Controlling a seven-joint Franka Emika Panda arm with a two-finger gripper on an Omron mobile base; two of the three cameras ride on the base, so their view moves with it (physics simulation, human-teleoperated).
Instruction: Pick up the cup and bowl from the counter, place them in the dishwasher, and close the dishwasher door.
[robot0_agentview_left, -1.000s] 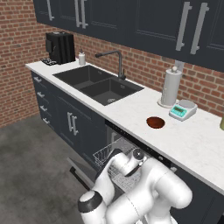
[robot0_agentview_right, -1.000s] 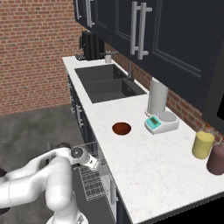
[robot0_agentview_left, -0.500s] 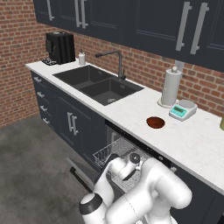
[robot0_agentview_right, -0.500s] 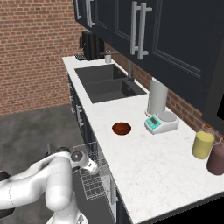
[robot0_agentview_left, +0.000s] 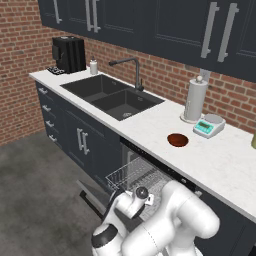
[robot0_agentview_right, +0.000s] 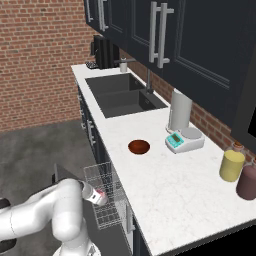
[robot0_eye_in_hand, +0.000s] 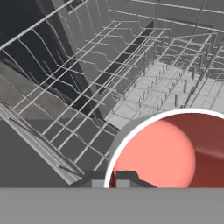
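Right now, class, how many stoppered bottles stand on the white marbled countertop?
2. The yellow stoppered bottle and the maroon stoppered bottle stand side by side at the countertop's near right end, past the white and teal kitchen scale. Others may lie out of frame.

Surfaces: matt stone, thin wire, smooth glaze

Just in front of the hand, the cup (robot0_eye_in_hand: 170, 151) has a smooth, softly glossy salmon-red inside and a pale matt rim; beyond it the dishwasher (robot0_eye_in_hand: 144, 65) rack is thin silvery metal wire over flat grey panels. Well above the hand, the counter (robot0_agentview_left: 220, 160) looks like polished white faintly marbled stone, the bowl (robot0_agentview_left: 177, 140) a smooth dark reddish-brown glaze, with rough red brick behind.
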